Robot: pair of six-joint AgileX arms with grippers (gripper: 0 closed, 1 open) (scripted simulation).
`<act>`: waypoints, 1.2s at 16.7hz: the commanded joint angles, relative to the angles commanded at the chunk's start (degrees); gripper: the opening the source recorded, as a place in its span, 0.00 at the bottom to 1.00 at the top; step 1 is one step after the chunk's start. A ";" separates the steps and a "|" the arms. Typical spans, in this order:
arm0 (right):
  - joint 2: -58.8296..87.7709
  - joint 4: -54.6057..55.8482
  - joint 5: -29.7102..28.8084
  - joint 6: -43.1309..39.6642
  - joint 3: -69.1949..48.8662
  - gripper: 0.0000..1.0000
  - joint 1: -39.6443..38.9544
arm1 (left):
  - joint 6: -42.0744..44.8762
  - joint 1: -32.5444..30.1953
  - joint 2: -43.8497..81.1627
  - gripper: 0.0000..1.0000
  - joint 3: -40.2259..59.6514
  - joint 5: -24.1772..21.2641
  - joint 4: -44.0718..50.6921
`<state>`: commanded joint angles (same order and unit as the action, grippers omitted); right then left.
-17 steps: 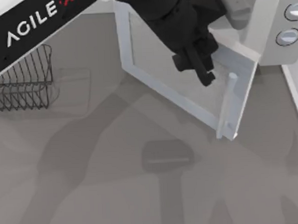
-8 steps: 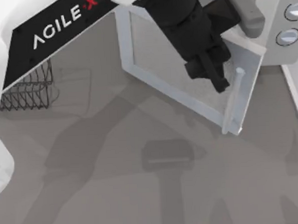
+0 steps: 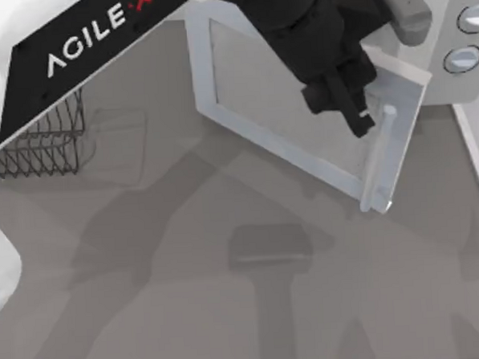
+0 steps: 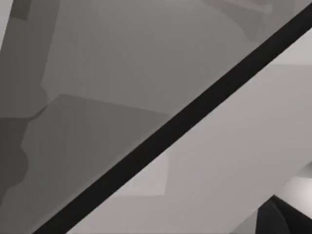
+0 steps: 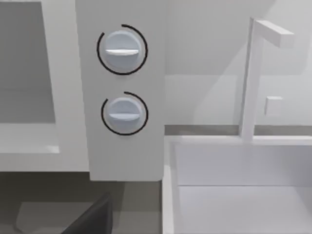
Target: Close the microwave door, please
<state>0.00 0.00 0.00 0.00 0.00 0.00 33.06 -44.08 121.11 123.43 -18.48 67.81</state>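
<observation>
Door (image 3: 301,128) was the thing that had changed: over the last second its free edge, carrying the slim silver handle (image 3: 381,160), had swung toward the top view's right, nearer the knob panel (image 3: 465,39) of the microwave (image 3: 443,72). The left gripper (image 3: 356,113) had travelled with it, its dark fingertips lying against the door's mesh window just beside the handle. Whether those fingers were spread or pressed together could not be told; they looked to be pushing on the panel rather than pinching anything. The door stood well ajar, angled out over the table (image 3: 230,309) in front of the cavity, so the close was probably under way but far from finished, and more of the same push seemed needed. The right wrist view looked at the microwave's two knobs from nearby. A wire rack (image 3: 41,146) sat at the table's left, well apart.
</observation>
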 joint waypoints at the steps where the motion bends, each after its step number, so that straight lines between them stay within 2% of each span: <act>1: 0.00 0.00 0.00 0.00 0.00 1.00 0.00 | -0.14 -0.36 0.42 0.00 0.10 -0.05 0.41; 5: 0.00 0.00 0.00 0.00 0.00 1.00 0.00 | -1.02 -2.22 3.21 0.00 0.42 0.24 2.32; 14: 0.00 0.00 0.00 0.00 0.00 1.00 0.00 | -1.74 -1.59 3.88 0.00 6.47 0.93 1.50; 20: 0.00 0.00 0.00 0.00 0.00 1.00 0.00 | -2.22 -3.35 7.02 0.00 8.20 -0.14 4.67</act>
<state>0.00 0.00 0.00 0.00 0.00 0.00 30.85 -47.43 128.13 131.63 -18.62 72.49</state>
